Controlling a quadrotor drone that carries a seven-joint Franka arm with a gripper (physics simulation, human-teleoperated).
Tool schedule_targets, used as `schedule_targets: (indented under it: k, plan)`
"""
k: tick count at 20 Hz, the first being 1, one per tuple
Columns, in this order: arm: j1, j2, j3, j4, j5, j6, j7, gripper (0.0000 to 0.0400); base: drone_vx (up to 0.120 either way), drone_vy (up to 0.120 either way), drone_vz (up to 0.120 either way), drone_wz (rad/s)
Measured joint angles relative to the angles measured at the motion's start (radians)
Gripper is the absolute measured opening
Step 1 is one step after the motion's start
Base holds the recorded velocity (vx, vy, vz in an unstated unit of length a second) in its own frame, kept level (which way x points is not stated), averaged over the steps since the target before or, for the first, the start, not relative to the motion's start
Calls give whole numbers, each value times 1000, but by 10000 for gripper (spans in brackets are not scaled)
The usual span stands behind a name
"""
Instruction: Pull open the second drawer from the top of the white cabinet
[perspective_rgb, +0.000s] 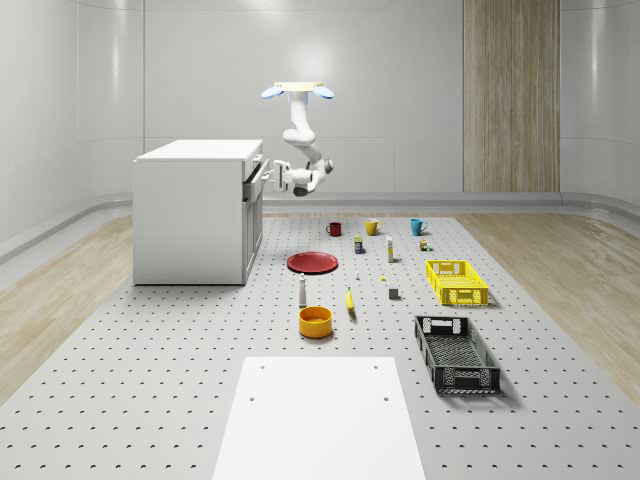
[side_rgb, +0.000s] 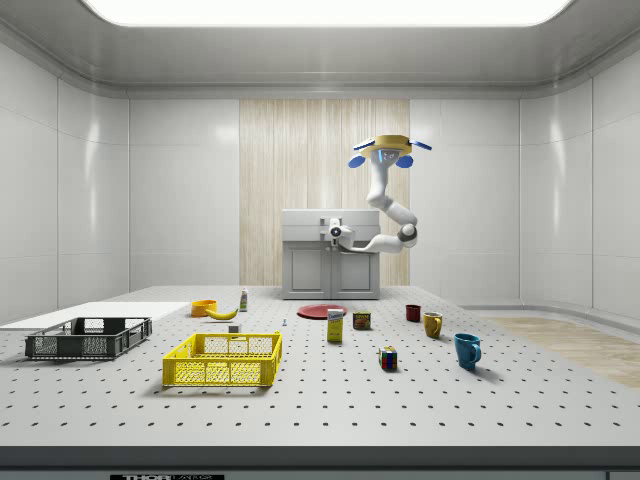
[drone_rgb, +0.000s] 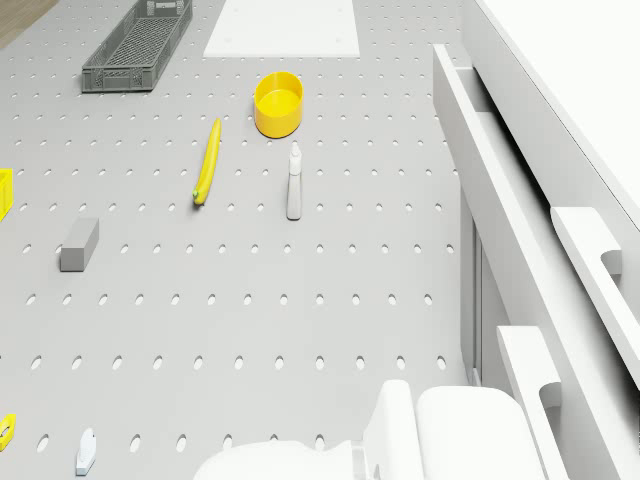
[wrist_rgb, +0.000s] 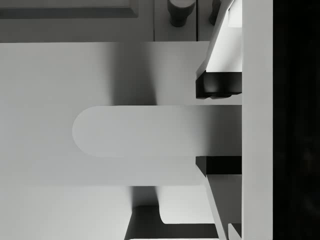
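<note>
The white cabinet (perspective_rgb: 192, 215) stands at the whole-scene view's left. One of its upper drawers (perspective_rgb: 255, 174) juts out a little from the front; in the drone view its long front edge (drone_rgb: 500, 210) stands off the cabinet. I hover in the air beside the cabinet's front, drone (perspective_rgb: 298, 92) above drawer height, arm bent down toward it. My gripper (perspective_rgb: 274, 178) is at the drawer's handle. In the wrist view the rounded white handle (wrist_rgb: 135, 131) lies between my two dark finger pads (wrist_rgb: 218, 85), and the gripper (wrist_rgb: 218, 127) is shut on it.
On the perforated floor lie a red plate (perspective_rgb: 312, 262), a white bottle (perspective_rgb: 302, 290), a banana (perspective_rgb: 350, 300), a yellow bowl (perspective_rgb: 315, 321), three mugs (perspective_rgb: 372, 227), a yellow crate (perspective_rgb: 457, 282), a black crate (perspective_rgb: 456, 353) and a white board (perspective_rgb: 318, 415).
</note>
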Motion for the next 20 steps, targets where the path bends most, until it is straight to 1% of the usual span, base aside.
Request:
schedule_targets:
  k: [9, 10, 11, 14, 20]
  plan:
    - [-30, -26, -68, 7, -81, -57, 18, 137, 0, 0, 0, 0]
    - [-34, -13, -79, 1, -78, -65, -39, 146, 0, 0, 0, 0]
    - [-37, -15, -81, 3, -83, -70, -22, 139, 0, 0, 0, 0]
    - [-40, -23, -88, 7, -92, -77, -5, 119, 0, 0, 0, 0]
    - [-36, -33, -98, 11, -109, -76, 24, 133, 0, 0, 0, 0]
